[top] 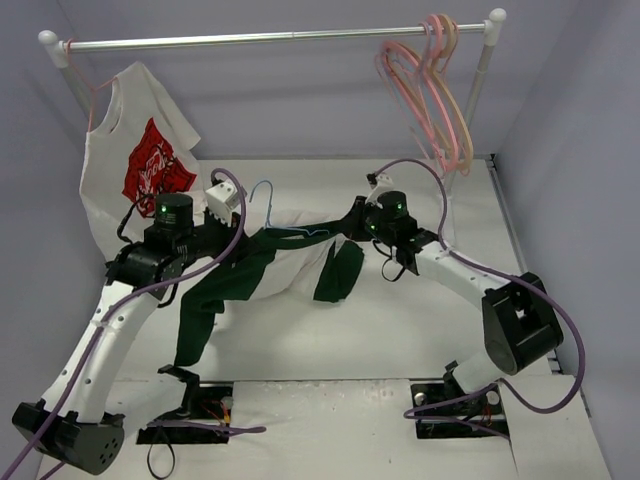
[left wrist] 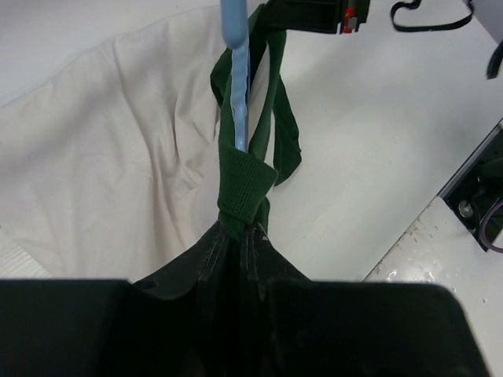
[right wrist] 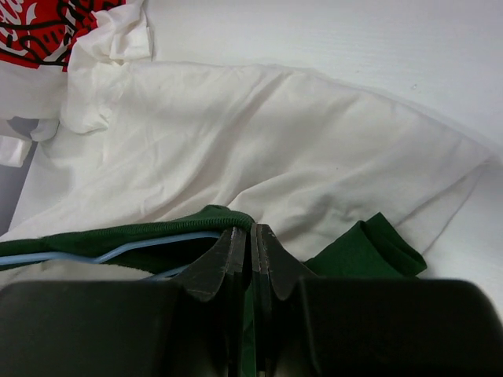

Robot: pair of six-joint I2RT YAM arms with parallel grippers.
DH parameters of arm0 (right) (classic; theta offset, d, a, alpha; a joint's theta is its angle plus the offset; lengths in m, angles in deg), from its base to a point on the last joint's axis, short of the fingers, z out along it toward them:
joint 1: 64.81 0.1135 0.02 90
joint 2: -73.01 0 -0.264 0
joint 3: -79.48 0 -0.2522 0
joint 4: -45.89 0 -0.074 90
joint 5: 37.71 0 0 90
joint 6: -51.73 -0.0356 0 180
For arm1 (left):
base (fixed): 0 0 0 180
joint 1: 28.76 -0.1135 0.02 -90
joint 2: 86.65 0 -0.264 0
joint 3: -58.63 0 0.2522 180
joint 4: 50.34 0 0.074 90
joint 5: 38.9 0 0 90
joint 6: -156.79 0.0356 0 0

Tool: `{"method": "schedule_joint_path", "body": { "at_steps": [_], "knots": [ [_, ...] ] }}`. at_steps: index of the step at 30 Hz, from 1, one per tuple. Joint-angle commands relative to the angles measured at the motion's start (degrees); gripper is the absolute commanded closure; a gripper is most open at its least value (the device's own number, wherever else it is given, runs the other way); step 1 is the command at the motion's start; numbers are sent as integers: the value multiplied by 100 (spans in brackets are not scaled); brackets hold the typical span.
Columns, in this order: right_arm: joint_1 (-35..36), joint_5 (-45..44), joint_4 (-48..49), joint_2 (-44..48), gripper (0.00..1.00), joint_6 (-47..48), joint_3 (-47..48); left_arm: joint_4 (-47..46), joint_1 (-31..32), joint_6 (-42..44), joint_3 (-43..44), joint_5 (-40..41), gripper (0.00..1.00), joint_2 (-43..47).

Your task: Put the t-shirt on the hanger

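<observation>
T-shirt [top: 290, 265] is strung up mid-table btw my two grippers, sagging, one green sleeve drooping toward my bases. Blue hanger [left wrist: 236, 78] looks threaded thru the collar, hook poking up at the back. Left gripper [left wrist: 240, 228] is clamped tight on the green collar rib. Right gripper [right wrist: 251, 236] is pinched closed on green fabric w/ the wire just beside it, can't tell if it's got the wire too.

IMO: even tension, no yanking, or the wire slips out the neck.

Room-wise, the table [top: 400, 330] gives me most space on the right. Red-print shirt [top: 140, 170] crowds the left, rail [top: 280, 38] and pink hangers [top: 430, 90] sit behind.
</observation>
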Motion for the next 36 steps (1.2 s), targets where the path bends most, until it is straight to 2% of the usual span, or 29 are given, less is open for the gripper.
{"method": "schedule_joint_path", "body": {
  "at_steps": [1,4,11,18,21,24,26,32,36],
  "knots": [
    [-112,-378,-181,523,100,662,605,-106,11,185,548,128,100,-110],
    [-33,-272,-576,664,100,1083,1001,-491,20,2,899,164,100,-277],
    [494,-193,-1605,568,100,2288,3029,-1334,125,-315,2103,23,100,-963],
    [855,-351,-2211,611,100,3175,4287,-1889,151,-816,2956,-924,100,-1105],
    [890,-202,-2151,874,100,3527,4124,-2003,151,-773,2598,-1041,100,-789],
    [890,0,-2098,1120,100,3695,3781,-2442,151,-816,1737,-891,100,-446],
    [890,175,-2107,1305,100,3773,3385,-2820,151,-1018,1307,-1145,100,-340],
    [951,1229,-1809,1832,100,3686,2471,-3357,151,-1536,866,-2014,100,-488],
    [1039,1354,-1878,1886,100,3695,2268,-4138,160,-2019,401,-2148,100,-471]
  ]
}}
